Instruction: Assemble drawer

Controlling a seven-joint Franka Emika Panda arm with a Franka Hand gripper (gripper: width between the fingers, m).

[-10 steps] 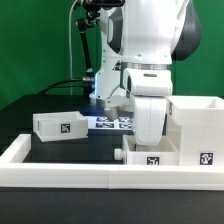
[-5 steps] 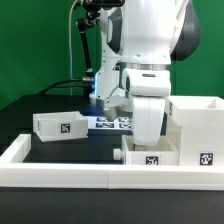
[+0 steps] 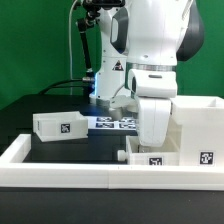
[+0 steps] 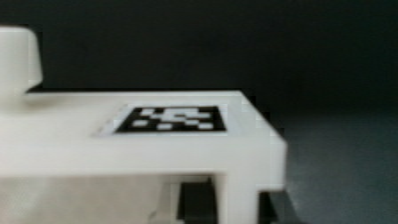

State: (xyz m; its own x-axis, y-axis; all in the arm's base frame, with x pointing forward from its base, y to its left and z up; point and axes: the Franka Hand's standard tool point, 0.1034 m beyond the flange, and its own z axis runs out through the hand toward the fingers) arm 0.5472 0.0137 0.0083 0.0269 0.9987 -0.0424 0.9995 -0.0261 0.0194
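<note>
A small white drawer tray (image 3: 152, 157) with a tag sits at the front, against the tall white case (image 3: 200, 128) on the exterior view's right. My gripper (image 4: 233, 205) is down on this tray (image 4: 175, 118). Its dark fingers (image 4: 198, 200) stand on either side of the tray's wall, shut on it. In the exterior view the hand (image 3: 155, 118) hides the fingers. A second small tray (image 3: 58, 126) with a tag lies on the black table at the exterior view's left. Part of the front tray shows in the wrist view.
The long low white border wall (image 3: 60, 165) runs along the front and down the left side. The marker board (image 3: 112, 123) lies flat on the table behind the arm. A dark stand with cables (image 3: 85, 50) rises at the back.
My hand has shifted slightly toward the exterior view's right, and the front tray has moved with it toward the case. The left tray has not moved.
</note>
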